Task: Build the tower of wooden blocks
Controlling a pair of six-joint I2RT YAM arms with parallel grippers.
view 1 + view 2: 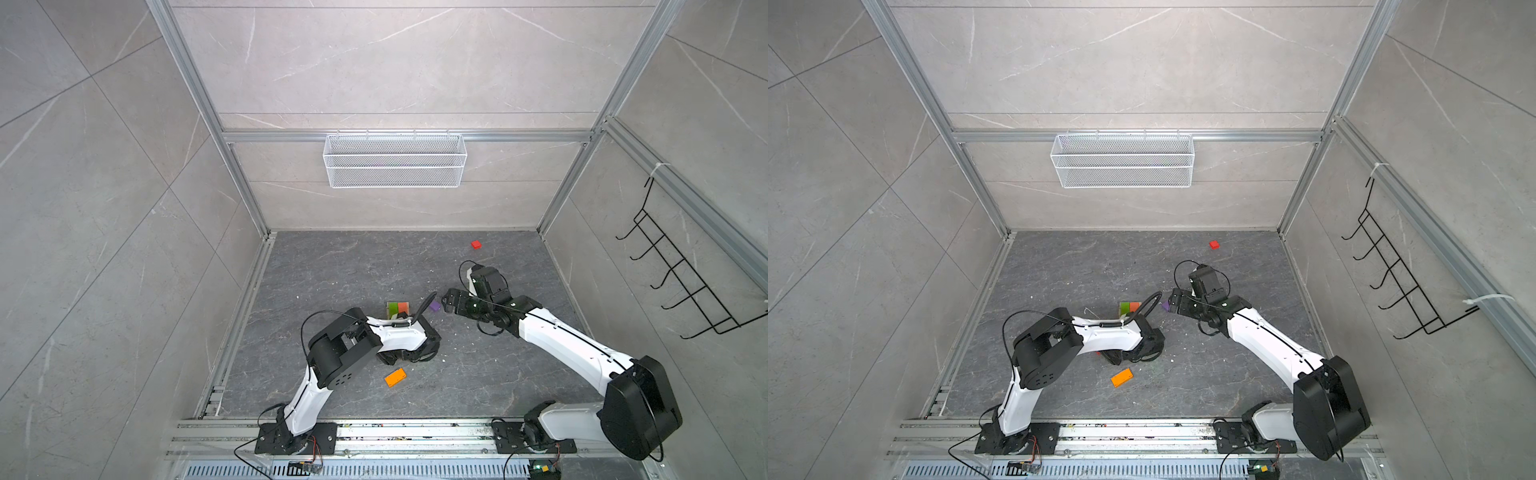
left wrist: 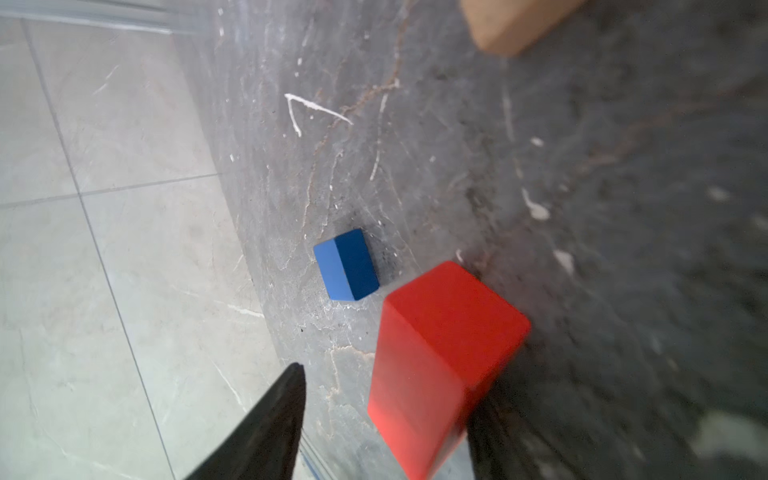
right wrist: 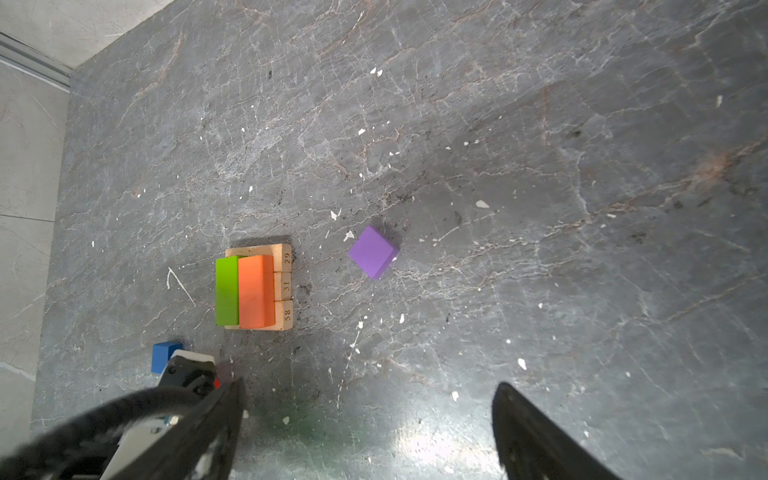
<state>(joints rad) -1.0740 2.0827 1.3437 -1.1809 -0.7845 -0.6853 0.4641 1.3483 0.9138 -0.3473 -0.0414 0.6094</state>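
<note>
Left tool (image 2: 395,390) jaws apart, red block (image 2: 444,332) between them, clear on one side. Right tool (image 3: 370,415) spread wide over the tabletop (image 3: 540,166), near the purple cube (image 3: 372,251).

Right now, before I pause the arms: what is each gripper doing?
Left gripper: open; red block between its jaws, gap on one side.
Right gripper: open, holding nothing.

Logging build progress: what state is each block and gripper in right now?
wood block tower: green and orange slabs on tan bars
purple block: loose on floor
blue block: loose on floor
orange block: flat on floor
left gripper: open, red block beside one finger
right gripper: open, empty
</note>
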